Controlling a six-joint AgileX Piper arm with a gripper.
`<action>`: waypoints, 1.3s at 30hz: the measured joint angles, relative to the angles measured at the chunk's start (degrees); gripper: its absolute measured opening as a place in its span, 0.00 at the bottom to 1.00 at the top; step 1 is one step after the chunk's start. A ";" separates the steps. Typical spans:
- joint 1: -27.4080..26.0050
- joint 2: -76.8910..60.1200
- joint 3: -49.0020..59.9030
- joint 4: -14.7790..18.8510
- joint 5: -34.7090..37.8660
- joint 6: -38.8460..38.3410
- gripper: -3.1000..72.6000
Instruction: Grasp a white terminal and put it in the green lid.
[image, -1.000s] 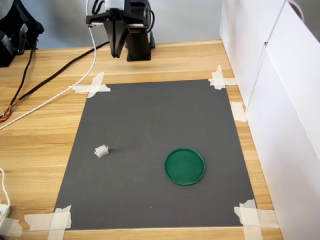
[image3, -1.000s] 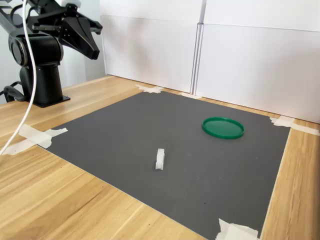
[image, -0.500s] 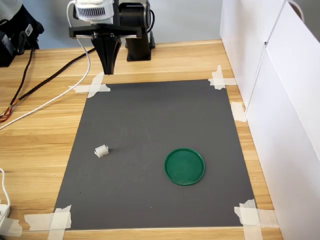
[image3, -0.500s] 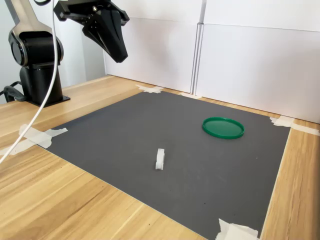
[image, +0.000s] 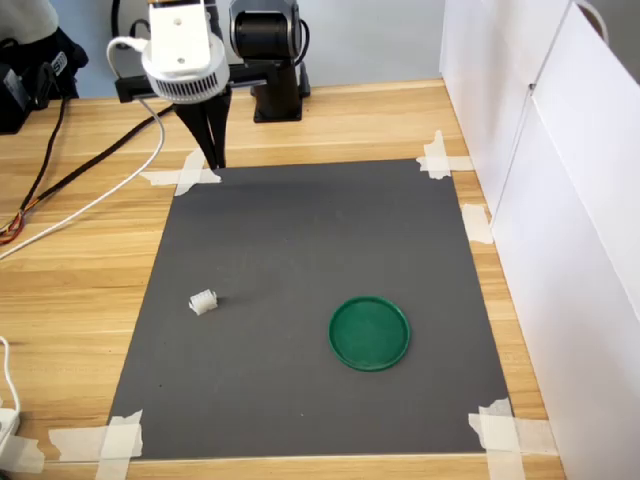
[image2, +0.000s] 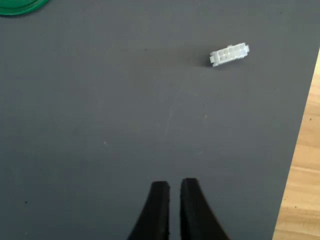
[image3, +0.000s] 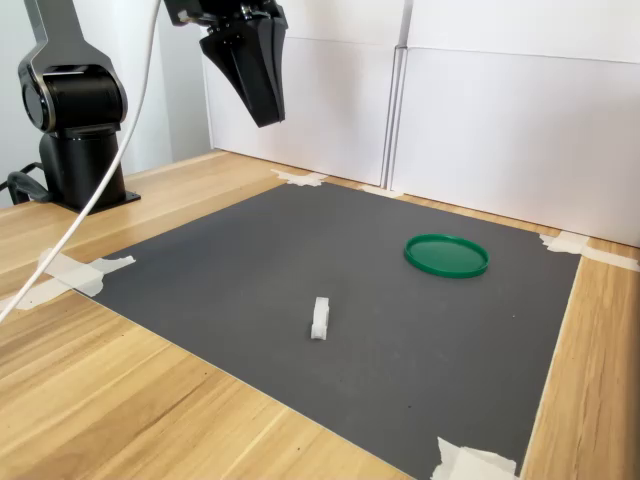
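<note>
While the gripper (image2: 170, 187) hangs high above the dark mat (image: 320, 240), its two black fingers (image2: 156, 210) stand nearly together, with only a thin slit between the tips, and grasp nothing. Seen in the wrist view, the white terminal (image2: 228, 54) lies on its side on the mat, well apart from the fingertips and off to one side of their line. Seen in the first exterior view, the gripper (image: 214, 160) points down over the mat's far left corner, whereas the white terminal (image: 203, 301) rests near the mat's left edge, well nearer the camera. The green lid (image: 370, 332) lies flat to the first exterior view's right of the terminal, apart from it; both also appear in the second exterior view, terminal (image3: 319, 318) and lid (image3: 446, 255).
</note>
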 joint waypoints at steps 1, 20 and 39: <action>0.00 0.21 -0.43 0.00 0.00 -0.05 0.17; 0.00 5.23 -11.90 -2.40 8.64 1.05 0.84; -4.66 19.73 -20.83 -2.02 14.65 -14.28 0.84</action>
